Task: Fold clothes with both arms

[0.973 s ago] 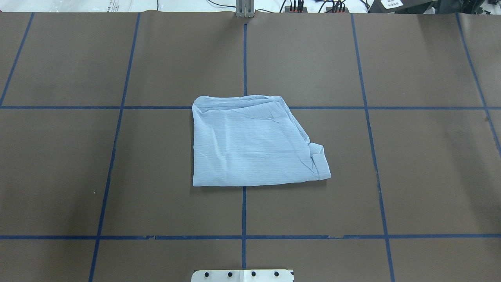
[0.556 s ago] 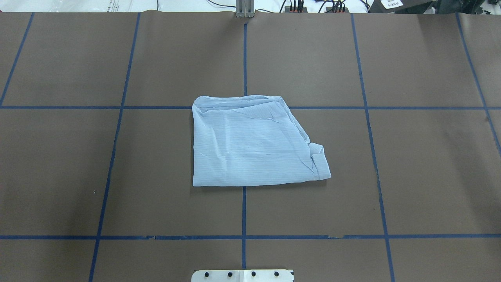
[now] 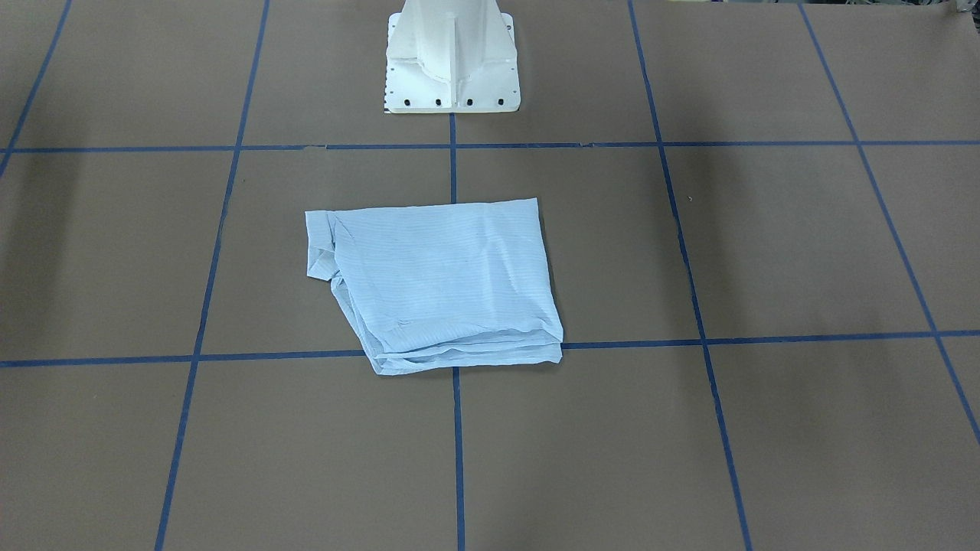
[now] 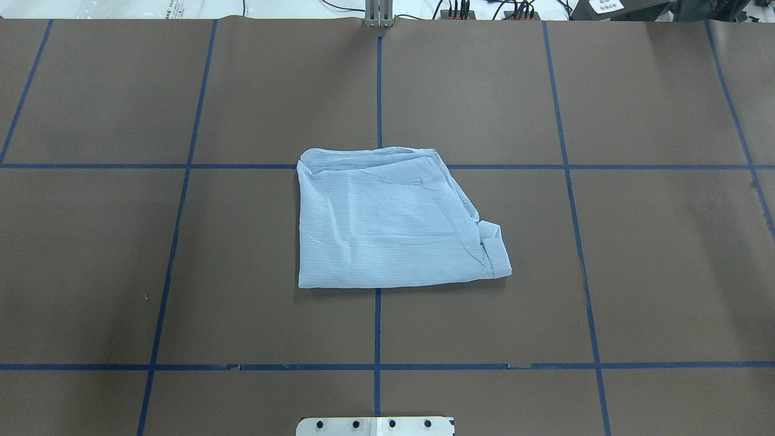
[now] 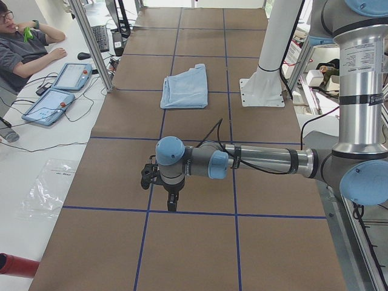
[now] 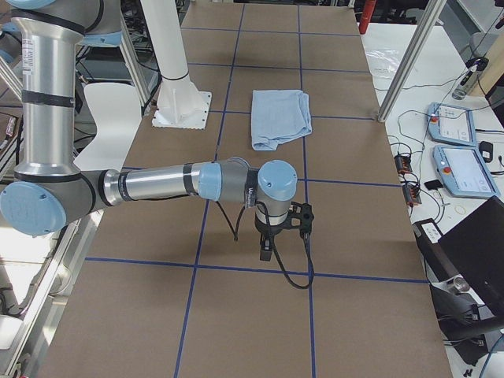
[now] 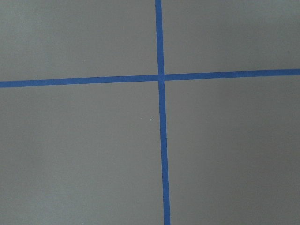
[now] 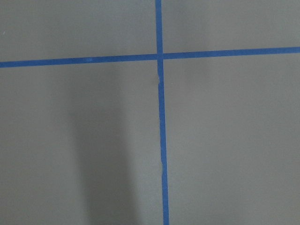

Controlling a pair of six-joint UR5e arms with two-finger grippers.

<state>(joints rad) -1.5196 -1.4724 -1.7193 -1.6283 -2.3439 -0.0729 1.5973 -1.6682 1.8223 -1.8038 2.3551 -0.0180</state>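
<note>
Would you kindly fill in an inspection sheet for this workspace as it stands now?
Surface: brown table cover with blue tape grid.
Job's things: shirt folded, lying mid-table over a tape crossing, touched by neither arm.
Clutter: nothing seen.
Grippers: left gripper and right gripper point down near the table's ends, far from the shirt; open or shut unclear.
Cables: black cable loops off the right wrist.
Surroundings: white pedestal; person seated beside teach pendants.

Folded shirt (image 4: 387, 224) lies on brown table (image 4: 666, 272).
</note>
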